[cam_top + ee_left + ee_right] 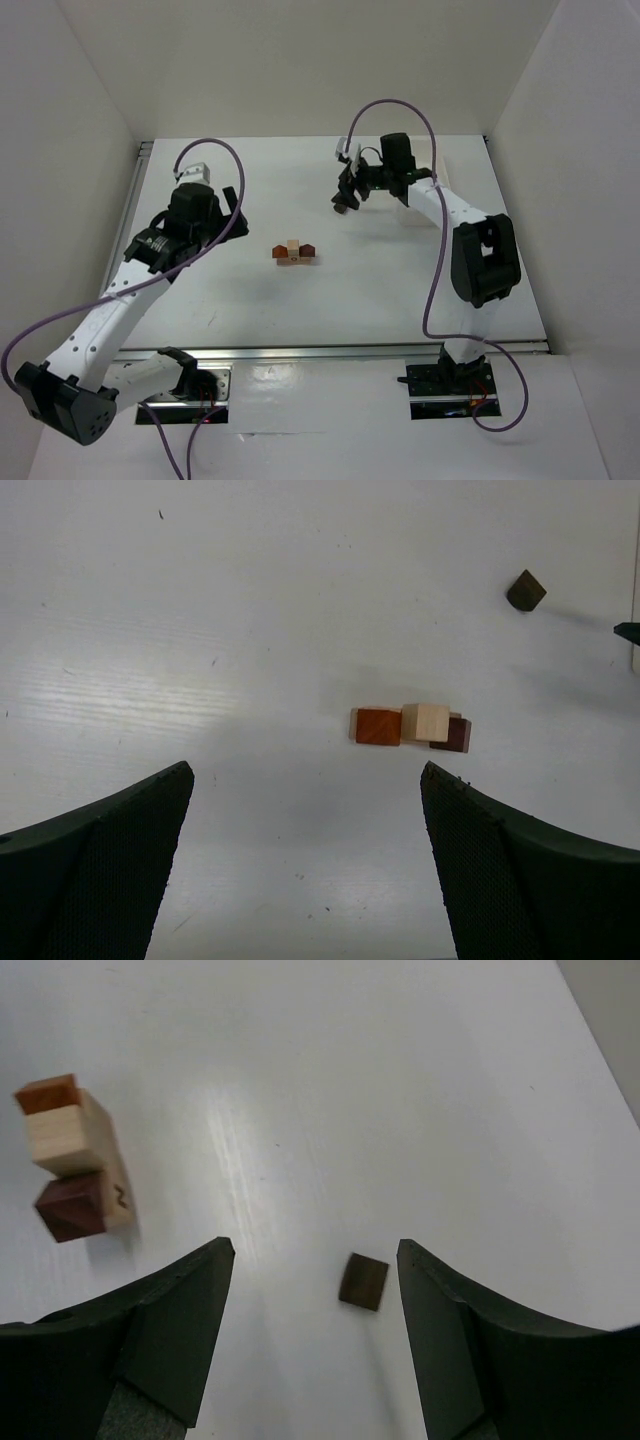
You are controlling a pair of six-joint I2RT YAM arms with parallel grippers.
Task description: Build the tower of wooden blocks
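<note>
Block cluster (295,251) sits near centre of table (400,290); orange, pale, dark brown pcs touching. L pincer (305,772) wide, aimed at it, well apart. R pincer (315,1247) wide above a loose dark block (363,1281), no contact.

White table (400,290) with a small wood block tower (295,252) mid-surface, one dark brown block (363,1281) well apart

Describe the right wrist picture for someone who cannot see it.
A dark brown block lies on the table between the open fingers of the right gripper. A cluster of orange, pale and brown blocks sits at upper left.
</note>
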